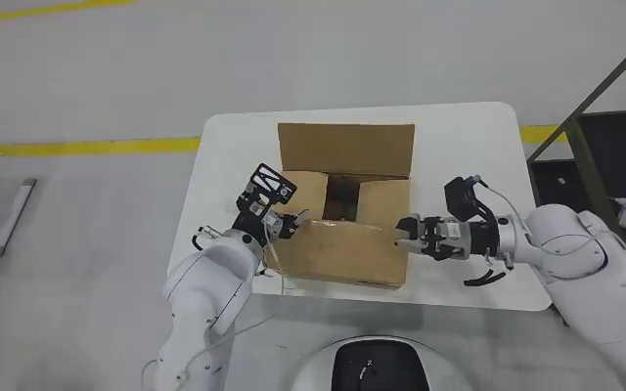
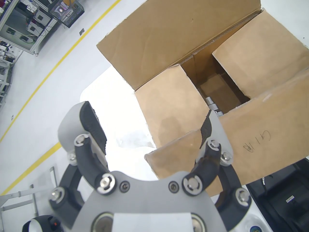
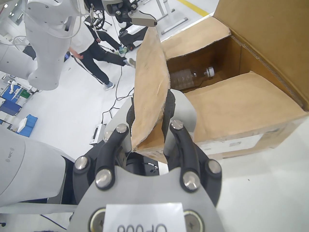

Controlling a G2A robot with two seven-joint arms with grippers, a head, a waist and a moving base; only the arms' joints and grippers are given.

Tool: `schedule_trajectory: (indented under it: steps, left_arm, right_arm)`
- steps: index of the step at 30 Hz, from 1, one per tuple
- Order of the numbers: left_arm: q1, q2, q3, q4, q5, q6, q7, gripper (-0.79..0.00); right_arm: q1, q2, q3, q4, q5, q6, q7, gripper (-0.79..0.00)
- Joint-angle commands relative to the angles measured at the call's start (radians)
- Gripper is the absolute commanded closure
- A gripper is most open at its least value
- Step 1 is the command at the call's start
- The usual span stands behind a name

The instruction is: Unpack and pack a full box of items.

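Nearest me, my right gripper (image 3: 152,102) is part open around the near flap (image 3: 149,73) of the box (image 1: 337,272). It straddles the flap's 3 o'clock end, with one pad on each side of the cardboard. My left gripper (image 2: 147,108) stands at the flap's 9 o'clock end, spread wide. The flap's corner sits between the jaws and one finger (image 2: 208,129) lies against the cardboard, but nothing is pinched there. The box sits in the middle of the table (image 1: 469,137), with this flap partly raised on its 6 o'clock side.

I judge the flap light and stiff across its face, yet ready to fold at its crease. It wants holding close to the free edge at both corners (a one-sided pull would likely twist it).

Beyond it, the side flaps at 9 o'clock (image 1: 303,191) and 3 o'clock (image 1: 383,200) are folded inward, leaving a gap. Through the gap I see a clear plastic bottle (image 3: 188,77) with a white cap, lying on its side on the box floor. I expect it to be light, smooth and apt to roll, so the body is the place to grasp it. Farthest off, the far flap (image 1: 344,149) at 12 o'clock stands open.
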Motion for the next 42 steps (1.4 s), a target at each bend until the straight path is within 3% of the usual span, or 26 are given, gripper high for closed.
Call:
schedule_trajectory:
  steps: [1,10,11,13,14,24,31,35,36,39,41,42]
  left_arm:
    - [0.005,0.000,0.000,0.001,0.001,0.004,0.011,-0.785]
    - [0.020,0.007,-0.004,0.003,0.018,0.009,0.056,-0.785]
    - [0.019,0.007,-0.004,0.003,0.016,0.009,0.057,-0.785]
    - [0.015,0.008,-0.006,0.002,0.009,0.011,0.058,-0.785]
    - [0.014,0.008,-0.007,0.002,0.002,0.015,0.060,-0.785]
    - [-0.048,0.007,-0.010,0.001,-0.115,0.034,0.033,-0.785]
    - [-0.124,0.002,0.066,0.053,-0.151,0.031,-0.002,-0.785]
    - [-0.157,0.000,0.115,0.092,-0.163,0.006,-0.035,-0.785]
    - [-0.161,-0.001,0.123,0.100,-0.170,0.006,-0.047,-0.785]
    - [-0.170,-0.001,0.143,0.113,-0.182,0.000,-0.075,-0.785]
    - [-0.173,-0.001,0.157,0.122,-0.192,-0.009,-0.094,-0.785]
    - [-0.177,-0.001,0.160,0.124,-0.196,-0.009,-0.099,-0.785]
  right_arm:
    - [-0.015,0.004,-0.004,-0.019,0.020,0.000,0.007,-0.280]
    - [-0.038,0.010,-0.055,-0.032,0.001,0.035,0.014,-0.252]
    - [-0.036,0.010,-0.063,-0.036,-0.021,0.041,0.014,-0.215]
    - [-0.033,0.008,-0.075,-0.047,-0.072,0.048,-0.008,-0.046]
    - [-0.032,0.007,-0.079,-0.053,-0.107,0.053,-0.024,0.000]
    - [-0.067,-0.002,-0.034,-0.158,-0.574,0.031,-0.389,0.000]
    - [-0.099,-0.002,-0.037,-0.198,-0.900,0.005,-0.559,0.000]
    - [-0.126,-0.002,-0.035,-0.202,-1.004,0.011,-0.661,0.000]
    - [-0.131,-0.001,-0.034,-0.203,-1.024,0.011,-0.679,-0.003]
    - [-0.143,0.001,-0.025,-0.201,-1.063,0.006,-0.727,-0.237]
    - [-0.153,0.003,-0.015,-0.200,-1.068,0.005,-0.759,-0.342]
    - [-0.158,0.003,-0.010,-0.199,-1.065,0.002,-0.773,-0.348]
